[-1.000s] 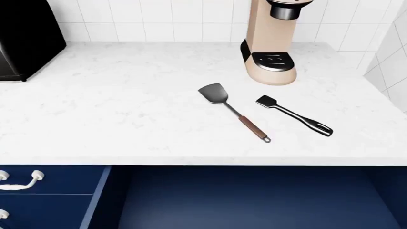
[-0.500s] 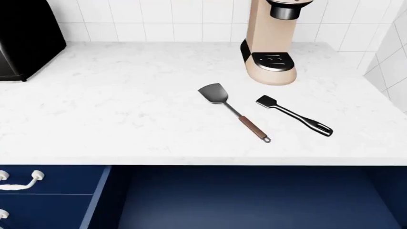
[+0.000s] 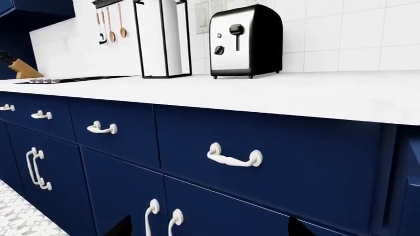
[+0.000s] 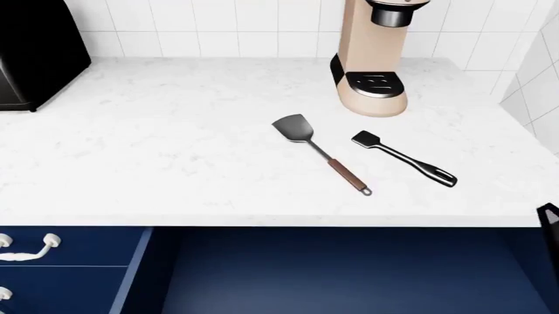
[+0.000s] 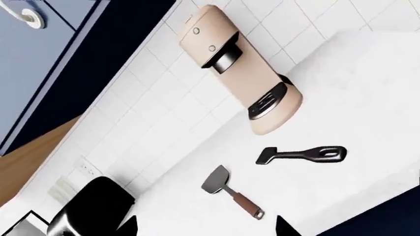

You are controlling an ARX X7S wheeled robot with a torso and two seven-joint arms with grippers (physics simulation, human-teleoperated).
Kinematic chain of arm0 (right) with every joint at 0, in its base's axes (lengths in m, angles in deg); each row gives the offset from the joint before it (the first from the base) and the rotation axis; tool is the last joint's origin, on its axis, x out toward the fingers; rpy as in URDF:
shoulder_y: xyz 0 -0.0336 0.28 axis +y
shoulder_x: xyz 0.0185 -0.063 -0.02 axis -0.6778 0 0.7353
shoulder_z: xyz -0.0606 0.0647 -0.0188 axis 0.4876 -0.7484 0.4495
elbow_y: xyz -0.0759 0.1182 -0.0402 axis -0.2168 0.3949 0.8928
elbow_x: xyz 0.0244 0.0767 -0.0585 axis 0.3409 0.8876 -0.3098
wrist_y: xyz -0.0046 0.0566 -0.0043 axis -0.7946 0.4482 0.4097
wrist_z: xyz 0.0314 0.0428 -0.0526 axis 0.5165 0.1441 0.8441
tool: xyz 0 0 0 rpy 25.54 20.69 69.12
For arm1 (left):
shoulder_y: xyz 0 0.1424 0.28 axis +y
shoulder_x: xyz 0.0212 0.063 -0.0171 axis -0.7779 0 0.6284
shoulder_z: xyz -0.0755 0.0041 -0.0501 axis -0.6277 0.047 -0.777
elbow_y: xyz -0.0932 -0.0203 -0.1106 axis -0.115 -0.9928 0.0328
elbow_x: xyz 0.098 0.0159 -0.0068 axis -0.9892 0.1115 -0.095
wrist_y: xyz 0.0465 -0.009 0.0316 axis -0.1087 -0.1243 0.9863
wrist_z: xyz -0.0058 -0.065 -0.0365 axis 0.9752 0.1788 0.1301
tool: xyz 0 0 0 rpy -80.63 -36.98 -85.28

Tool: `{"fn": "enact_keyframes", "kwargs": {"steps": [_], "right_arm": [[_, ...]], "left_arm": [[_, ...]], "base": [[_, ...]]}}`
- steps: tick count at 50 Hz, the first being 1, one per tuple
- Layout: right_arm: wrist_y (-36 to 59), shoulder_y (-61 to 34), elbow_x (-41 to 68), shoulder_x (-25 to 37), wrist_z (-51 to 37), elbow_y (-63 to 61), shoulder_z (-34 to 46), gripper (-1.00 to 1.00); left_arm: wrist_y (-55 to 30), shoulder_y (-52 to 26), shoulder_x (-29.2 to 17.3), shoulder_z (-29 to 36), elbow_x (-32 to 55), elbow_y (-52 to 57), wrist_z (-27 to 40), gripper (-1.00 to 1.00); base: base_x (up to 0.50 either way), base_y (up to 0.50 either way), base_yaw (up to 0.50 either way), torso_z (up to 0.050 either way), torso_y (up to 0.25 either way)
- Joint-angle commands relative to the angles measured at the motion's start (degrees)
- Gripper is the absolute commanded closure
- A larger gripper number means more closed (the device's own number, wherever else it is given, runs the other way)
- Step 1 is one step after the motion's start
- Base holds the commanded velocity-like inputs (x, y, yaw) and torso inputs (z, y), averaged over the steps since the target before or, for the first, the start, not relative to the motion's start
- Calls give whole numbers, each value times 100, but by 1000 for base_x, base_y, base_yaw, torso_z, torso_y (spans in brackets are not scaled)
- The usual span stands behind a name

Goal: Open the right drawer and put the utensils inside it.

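Observation:
Two utensils lie on the white countertop [image 4: 175,157]. The grey metal spatula [image 4: 320,154] with a reddish-brown handle is near the middle, and the slim black spatula [image 4: 404,159] is to its right. Both show in the right wrist view too, the grey spatula [image 5: 229,191] and the black spatula [image 5: 302,154]. Below the counter edge the right drawer [image 4: 349,275] stands pulled out, its navy inside showing and its front out of view. My right gripper [image 5: 206,227] is open and empty, short of the spatulas; one fingertip [image 4: 548,217] shows at the right edge. My left gripper [image 3: 208,228] is open, facing navy cabinet fronts.
A beige coffee machine [image 4: 376,59] stands behind the spatulas. A black toaster [image 4: 35,52] sits at the counter's far left. A closed navy drawer front with a white handle [image 4: 26,248] is left of the open drawer. Tiled walls close the back and right.
A black fingertip of my right gripper has come into the head view at the right edge. The spatulas and the drawer have not moved.

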Motion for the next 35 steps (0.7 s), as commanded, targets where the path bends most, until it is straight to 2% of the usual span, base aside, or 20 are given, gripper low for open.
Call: {"fn": "enact_keyframes", "kwargs": {"steps": [1,3,7,10,13,14,15,16,17,18,20,21,22,24,27,30,35], "right_arm": [[-1271,-1498,-245,1920,-1550,-107,1578,-100],[-1583,-1876,-366,2486,-1951,-108,2019,-100],[-2155,-2458,-300,3574,-2204,-47,2824,-100],[-2730,-2854,-470,4260,-1968,-100,3514,-100],[-3971,-2973,-804,5055,-1744,-56,4431,-100],[-4348,-2815,-679,5488,-1806,76,4603,-100],[-4313,-2855,-698,5493,-1779,141,4573,-100],[-3873,-3006,-973,5495,-1943,247,4429,-100],[-3967,-3054,-456,5495,-1792,317,4390,-100],[-3729,-3208,-377,5496,-1747,438,4244,-100],[-2010,-4927,-643,3777,-3305,1318,5963,-100],[-1151,-5786,-745,2918,-3752,1439,6822,-100],[-385,-6646,-884,2669,-4002,1656,7682,-100],[133,-8365,-1233,2589,-3991,1838,8071,-100],[538,-10836,-942,2403,-4031,2386,8415,-100],[688,-10894,-1144,2327,-3999,2672,8587,-100],[1429,-11865,-1355,2073,-4107,3246,9059,-100]], "left_arm": [[2,0,13,-33,-10,9,0,-100],[2,0,30,-41,-19,2,0,-100],[2,0,90,-79,-41,-10,0,-100],[3,0,208,-124,-72,-43,0,-100],[3,0,346,-175,-108,-72,0,-100],[3,0,401,-207,-124,-90,0,-100],[3,0,429,-223,-127,-98,0,-100],[3,0,461,-236,-122,-94,0,-100],[3,0,466,-239,-116,-92,0,-100],[3,0,480,-271,-124,-77,0,-100],[3,0,489,-294,-130,-43,0,-100],[3,0,499,-318,-140,-26,0,-100],[3,0,514,-342,-150,-9,0,-100],[3,0,528,-364,-163,-7,0,-100],[3,0,563,-403,-176,20,0,-100],[3,0,559,-390,-181,48,0,-100],[3,0,540,-445,-251,32,0,-100]], "base": [[0,0,0,0,0],[0,0,0,0,0],[0,0,0,0,0],[0,0,0,0,0],[0,0,0,0,0],[0,0,0,0,0],[0,0,0,0,0],[0,0,0,0,0],[0,0,0,0,0],[0,0,0,0,0],[0,0,0,0,0],[0,0,0,0,0],[0,0,0,0,0],[0,0,0,0,0],[0,0,0,0,0],[0,0,0,0,0],[0,0,0,0,0]]}}
